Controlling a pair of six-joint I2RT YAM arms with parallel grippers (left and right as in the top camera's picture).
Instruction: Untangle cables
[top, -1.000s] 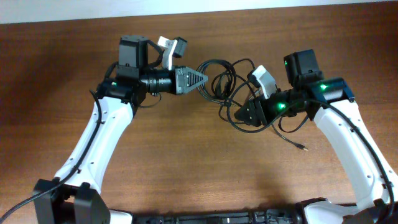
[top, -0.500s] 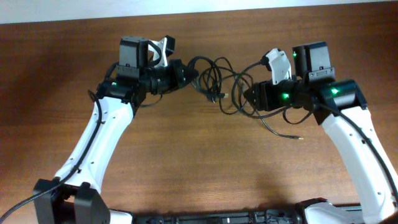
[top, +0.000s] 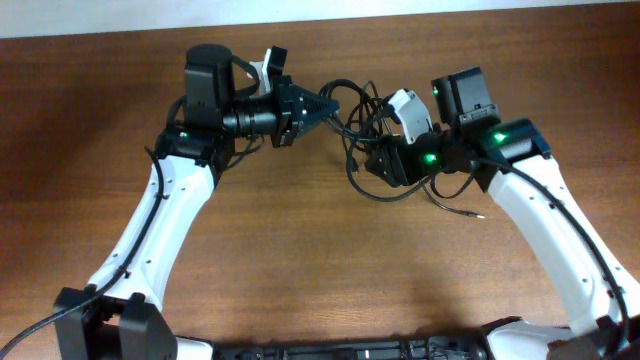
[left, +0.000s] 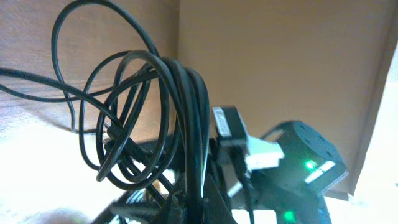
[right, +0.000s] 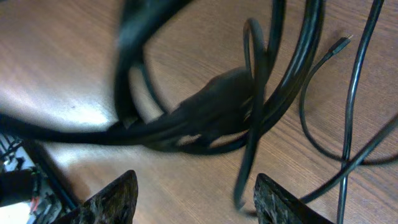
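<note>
Brown wood-grain worktop (top: 320, 285) fills the view from above, with a pale strip of wall (top: 100, 15) along its far edge. Two white arms reach in from the near side and meet toward the far middle. The cables (top: 352, 120) hang between them in a loose black tangle.

Some of it is hard to read. From above, the right jaws are tucked under their own wrist, so nothing of their opening shows there. In the right wrist view the cables (right: 205, 118) are a smeared dark mass, and single strands cannot be followed through it. In the left wrist view the tips of the left jaws are buried under the loops at the bottom edge.

The left jaws come to a closed point in the overhead view, at the left side of the tangle. From the left wrist, several strands of the cables (left: 189, 137) arch up and gather down into them, so they look pinched on the bundle.

The right jaws stand wide apart, with one finger (right: 115, 199) at each lower corner of the wrist view, gripping nothing. The bundle crosses just beyond their tips, above the worktop. One loose plug end (top: 481, 213) lies on the worktop near the right arm.
</note>
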